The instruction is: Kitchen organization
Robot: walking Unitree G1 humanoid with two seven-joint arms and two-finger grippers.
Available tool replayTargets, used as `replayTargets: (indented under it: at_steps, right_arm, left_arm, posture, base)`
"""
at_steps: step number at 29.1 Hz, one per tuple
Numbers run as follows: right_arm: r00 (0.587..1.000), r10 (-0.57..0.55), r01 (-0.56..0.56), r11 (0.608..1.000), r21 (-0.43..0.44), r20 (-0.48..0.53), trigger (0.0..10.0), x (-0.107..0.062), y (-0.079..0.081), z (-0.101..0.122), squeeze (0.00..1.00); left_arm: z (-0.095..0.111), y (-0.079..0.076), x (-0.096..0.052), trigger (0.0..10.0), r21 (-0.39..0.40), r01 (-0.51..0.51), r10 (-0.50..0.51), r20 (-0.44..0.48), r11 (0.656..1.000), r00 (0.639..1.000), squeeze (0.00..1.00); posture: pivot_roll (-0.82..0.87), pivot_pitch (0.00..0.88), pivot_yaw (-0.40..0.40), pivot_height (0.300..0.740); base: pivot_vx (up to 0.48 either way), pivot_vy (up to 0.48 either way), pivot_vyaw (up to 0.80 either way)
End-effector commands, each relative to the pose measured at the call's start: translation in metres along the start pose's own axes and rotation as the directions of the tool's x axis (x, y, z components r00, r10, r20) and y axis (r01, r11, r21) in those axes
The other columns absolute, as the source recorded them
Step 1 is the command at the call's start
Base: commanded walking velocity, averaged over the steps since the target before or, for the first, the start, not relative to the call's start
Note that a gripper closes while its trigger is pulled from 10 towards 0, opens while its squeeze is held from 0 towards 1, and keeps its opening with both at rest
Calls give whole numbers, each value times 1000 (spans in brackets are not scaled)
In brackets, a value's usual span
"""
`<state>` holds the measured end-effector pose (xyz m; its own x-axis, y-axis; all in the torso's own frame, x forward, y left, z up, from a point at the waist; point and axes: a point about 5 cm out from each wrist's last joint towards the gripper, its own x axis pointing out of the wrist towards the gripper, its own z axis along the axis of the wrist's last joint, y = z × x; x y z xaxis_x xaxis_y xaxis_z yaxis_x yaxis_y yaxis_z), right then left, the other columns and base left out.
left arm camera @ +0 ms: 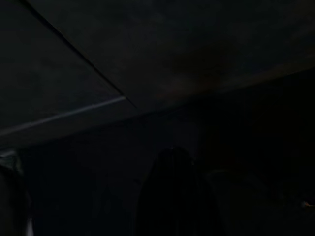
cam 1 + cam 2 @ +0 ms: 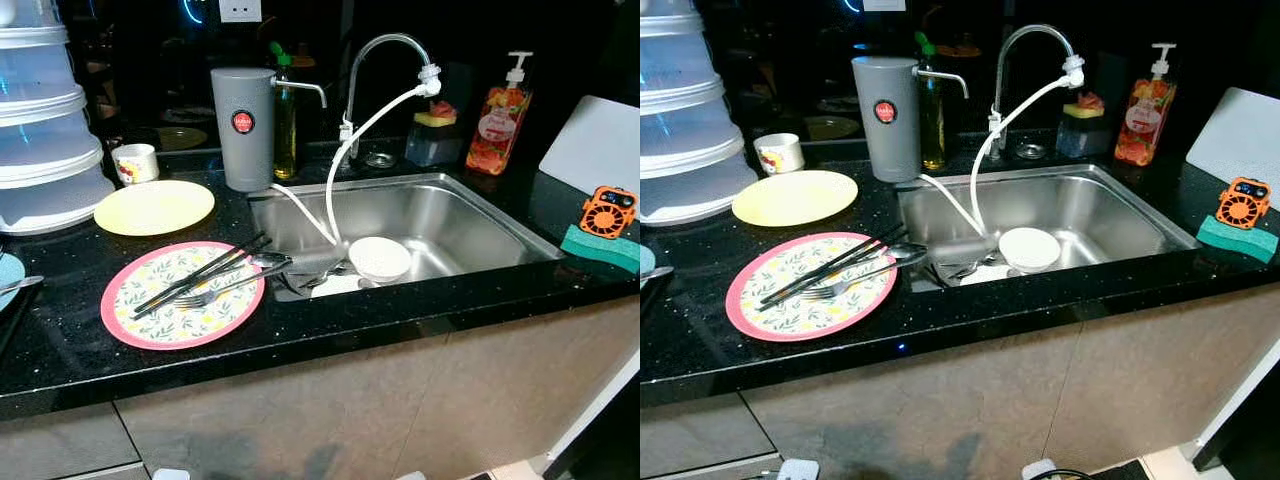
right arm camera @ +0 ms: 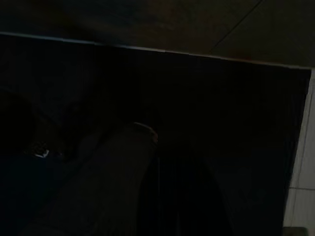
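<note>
A pink-rimmed floral plate lies on the black counter left of the sink. Black chopsticks, a fork and a spoon rest across it. Behind it is a plain yellow plate. A white bowl sits in the steel sink near its front edge, with some cutlery beside it. Both arms hang low in the shade by the cabinet front. The left gripper and right gripper are only dark outlines in the wrist views.
A grey jug, a green-capped bottle and a small cup stand at the back. The faucet trails a white hose into the sink. Stacked clear covers are far left. Soap bottle, white board, orange gadget and green sponge are right.
</note>
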<state>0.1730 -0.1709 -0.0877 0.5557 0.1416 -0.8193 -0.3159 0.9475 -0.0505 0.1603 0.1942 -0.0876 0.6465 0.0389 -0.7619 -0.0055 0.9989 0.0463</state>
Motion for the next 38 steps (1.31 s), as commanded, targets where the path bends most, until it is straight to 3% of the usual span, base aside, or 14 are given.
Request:
replayTargets:
  at_steps: [1,5,12,17,23,27,29,31,38]
  right_arm:
    - [1000,15,-15,999,-32,-11,10000,0,3,-2,0]
    - [1000,-10,10,1000,-1,7,10000,0,-2,2,0]
    - [1000,0,0,1000,-18,-3,10000,0,-3,3,0]
    - [999,-30,28,997,77,24,10000,1,-6,7,0]
    - [999,8,-6,999,35,-38,10000,1,5,-4,0]
    - [1000,-30,29,994,109,9,10000,1,1,1,0]
    - [1000,-15,16,995,94,-10,10000,0,2,-4,0]
    - [999,-21,23,996,84,-34,10000,-1,1,-9,0]
    - [998,-50,54,993,107,-45,10000,-5,-6,-16,0]
  left_arm:
    - [0,1,0,10000,-31,-26,26,9,999,1000,0]
    - [-7,4,-3,10000,32,7,-6,-31,999,1000,0]
    - [-11,11,-4,10000,-23,-42,41,-36,999,999,0]
    - [-13,3,-4,10000,105,26,-21,-43,994,999,0]
    - [-12,5,-4,10000,30,4,-3,-40,1000,999,0]
    - [-14,-4,-4,10000,76,73,-69,-57,994,996,0]
    - [-12,-3,-4,10000,15,37,-37,-32,999,999,0]
    - [-12,-2,-4,10000,8,22,-22,-34,1000,999,0]
    - [-13,-6,-4,10000,57,30,-28,-44,998,999,0]
  posture:
    - [36,0,-20,740]
    - [32,0,-36,740]
    - [33,0,-26,740]
    - [39,0,-38,740]
    - [27,0,-3,740]
    - [33,0,-26,740]
    - [29,0,-26,740]
    - [24,11,-17,740]
    - [-8,31,-28,740]
  base:
    - [0,0,0]
    - [0,0,0]
    - [0,0,0]
    - [0,0,0]
    - [0,0,0]
    - [0,0,0]
    - [0,0,0]
    - [0,0,0]
    - [0,0,0]
